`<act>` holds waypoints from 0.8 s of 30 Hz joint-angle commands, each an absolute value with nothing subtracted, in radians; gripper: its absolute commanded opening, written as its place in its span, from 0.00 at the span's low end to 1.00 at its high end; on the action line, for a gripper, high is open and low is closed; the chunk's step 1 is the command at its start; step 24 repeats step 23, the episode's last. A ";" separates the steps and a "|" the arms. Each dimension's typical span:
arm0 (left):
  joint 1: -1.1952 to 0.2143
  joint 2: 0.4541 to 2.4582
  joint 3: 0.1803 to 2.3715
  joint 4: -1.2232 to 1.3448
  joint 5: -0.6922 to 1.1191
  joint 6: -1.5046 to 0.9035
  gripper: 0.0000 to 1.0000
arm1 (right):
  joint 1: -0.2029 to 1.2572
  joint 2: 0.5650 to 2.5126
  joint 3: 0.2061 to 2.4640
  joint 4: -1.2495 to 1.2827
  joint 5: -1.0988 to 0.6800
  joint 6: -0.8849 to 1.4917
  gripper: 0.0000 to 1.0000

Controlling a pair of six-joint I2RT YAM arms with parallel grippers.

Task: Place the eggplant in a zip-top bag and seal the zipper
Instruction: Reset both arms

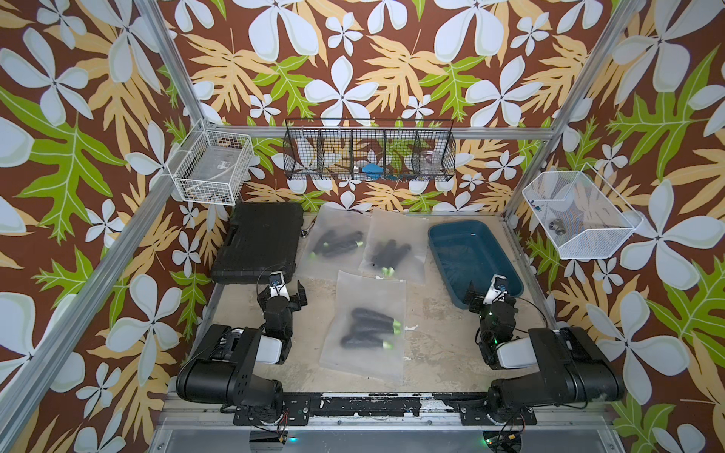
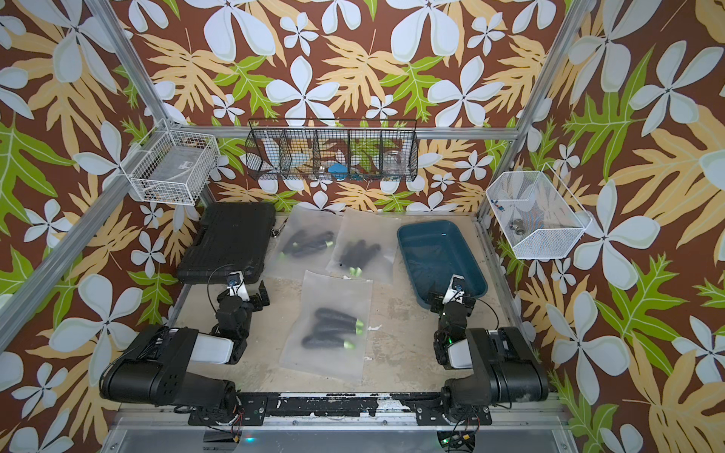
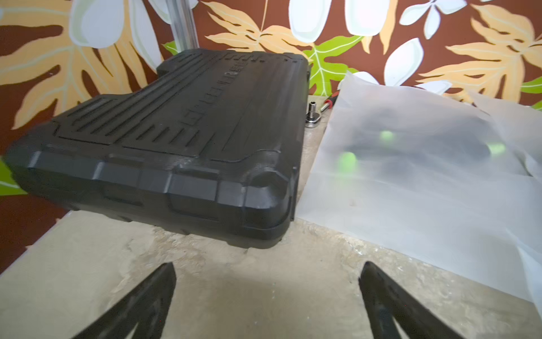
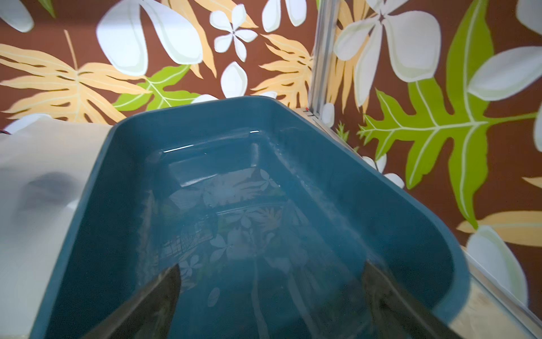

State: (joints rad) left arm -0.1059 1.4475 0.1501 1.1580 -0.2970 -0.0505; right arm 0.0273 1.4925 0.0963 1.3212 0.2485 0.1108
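Three frosted zip-top bags lie on the table, each with dark eggplants with green stems inside. The nearest bag [image 1: 365, 286] [image 2: 337, 286] is in the middle between the arms, its eggplants [image 1: 370, 319] [image 2: 335, 325] showing through. Two more bags [image 1: 337, 243] [image 1: 394, 251] lie at the back. My left gripper [image 1: 288, 294] [image 3: 267, 270] hovers open over bare table just in front of a black case, with a back bag [image 3: 425, 190] to its side. My right gripper [image 1: 490, 294] [image 4: 272, 273] is open above the near end of a blue tub. Neither holds anything.
A black tool case [image 1: 259, 243] [image 3: 181, 141] sits back left with a ratchet [image 3: 315, 113] beside it. The blue tub [image 1: 443, 239] [image 4: 322, 117] stands back right with nothing in it. Wire baskets [image 1: 212, 164] [image 1: 368, 153] [image 1: 580, 215] hang on the walls.
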 commanded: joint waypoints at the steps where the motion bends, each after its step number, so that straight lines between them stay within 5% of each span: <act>1: -0.101 1.458 0.149 1.313 -0.248 -0.039 1.00 | 0.028 1.458 0.158 1.269 0.229 0.095 1.00; 24: -0.100 1.451 0.148 1.298 -0.251 -0.041 1.00 | 0.060 1.477 0.175 1.261 0.254 0.057 1.00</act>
